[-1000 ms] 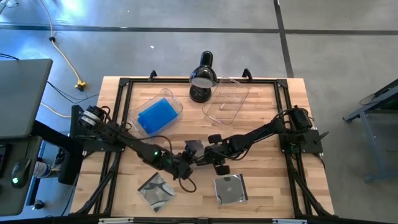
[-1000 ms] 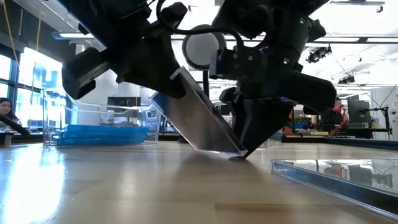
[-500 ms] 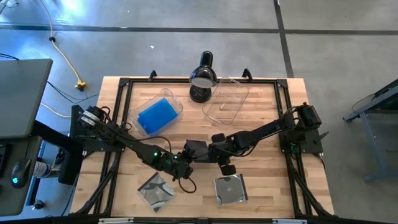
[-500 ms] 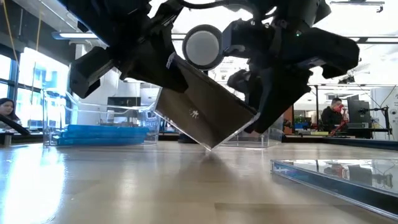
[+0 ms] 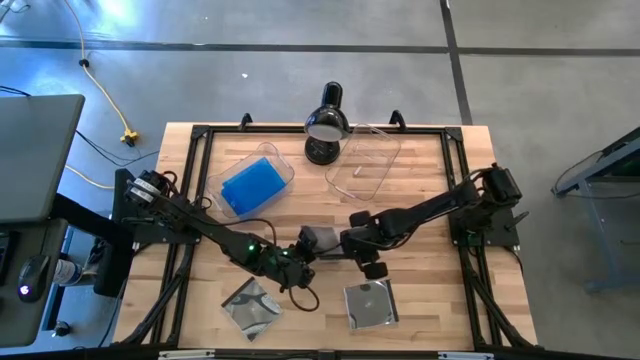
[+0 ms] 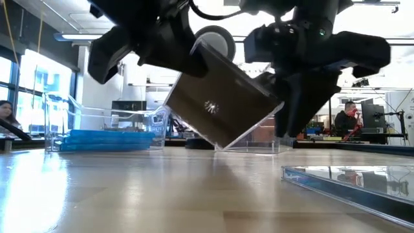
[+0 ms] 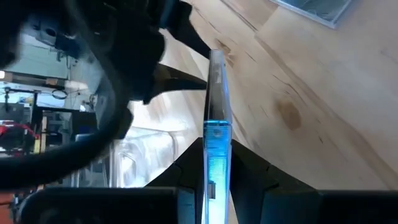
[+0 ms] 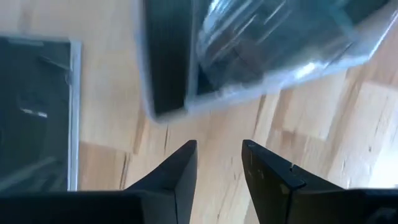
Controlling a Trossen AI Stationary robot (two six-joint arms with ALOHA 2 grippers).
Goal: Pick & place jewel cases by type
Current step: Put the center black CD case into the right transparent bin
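A dark grey jewel case (image 5: 318, 238) hangs tilted over the table's middle, and my left gripper (image 7: 214, 149) is shut on it. My right gripper (image 8: 217, 165) stands open just right of it, nothing between its fingers, beside the case's low right corner (image 6: 277, 107). Two more silvery jewel cases lie flat near the front edge, one on the left (image 5: 250, 305) and one on the right (image 5: 370, 303). Blue jewel cases (image 5: 250, 185) lie stacked in a clear tub at the back left. My left gripper pinches the grey case between its two fingers, one on each flat face, at the case's upper left edge (image 7: 216, 130). The fingers come slanting down from the table's left. The case hangs tilted, its lowest corner (image 6: 220, 147) just clear of the wood.
A second clear tub (image 5: 362, 160) stands at the back right of centre, with a black desk lamp (image 5: 325, 122) between the two tubs. Black rails frame the tabletop (image 5: 420, 290). A person shows in the room beyond at the far left (image 6: 8, 116).
The grey case leaned with its lower edge on the table. Now it is lifted clear and has turned its flat face more toward the near edge, still in my left gripper. My right gripper has risen from that lower edge and drawn a little toward the right.
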